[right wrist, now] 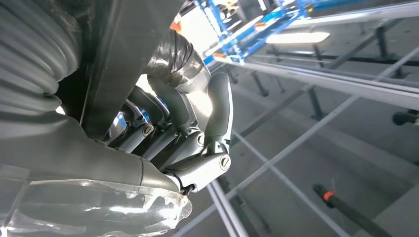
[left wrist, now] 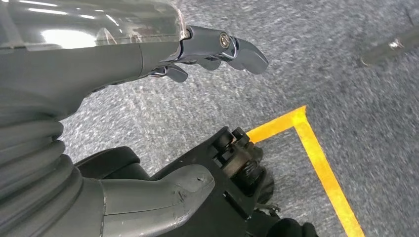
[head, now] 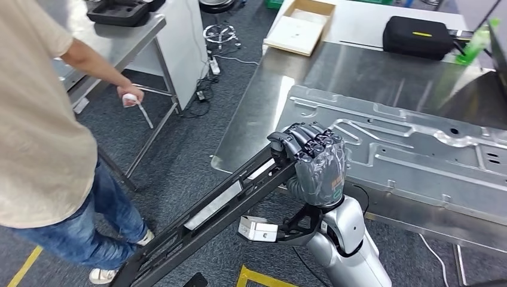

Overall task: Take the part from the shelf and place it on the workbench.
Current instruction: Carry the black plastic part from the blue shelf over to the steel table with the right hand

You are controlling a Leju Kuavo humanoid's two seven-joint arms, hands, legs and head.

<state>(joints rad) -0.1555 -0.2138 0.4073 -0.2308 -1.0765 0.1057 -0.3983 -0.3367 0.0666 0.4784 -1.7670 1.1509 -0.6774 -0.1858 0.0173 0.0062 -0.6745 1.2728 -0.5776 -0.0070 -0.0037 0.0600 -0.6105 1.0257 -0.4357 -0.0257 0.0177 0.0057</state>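
While my right hand (head: pixel 315 160) is clenched around the upper end of the long black part (head: pixel 209 212), the carry-over step looks to be in hand: the part slants from the bottom left of the head frame up to the centre, its top end just at the near edge of the workbench (head: pixel 263 101). The right wrist view confirms the fingers (right wrist: pixel 170 106) wrapped round the dark bar. My left hand (left wrist: pixel 212 49) hangs over grey carpet with a yellow floor line (left wrist: pixel 316 153) beneath it, fingers loosely extended and holding nothing.

On the bench a large stamped metal panel (head: pixel 406 149) fills the centre right of the frame, a black case (head: pixel 418 36) sits at the upper right, and a shallow wooden tray (head: pixel 302 27) lies at top centre. A person (head: pixel 42 119) stands at the left edge.

Next, I judge, the part must be lifted and swung over the bench edge, then laid down on bare steel, avoiding the panel, before I release.
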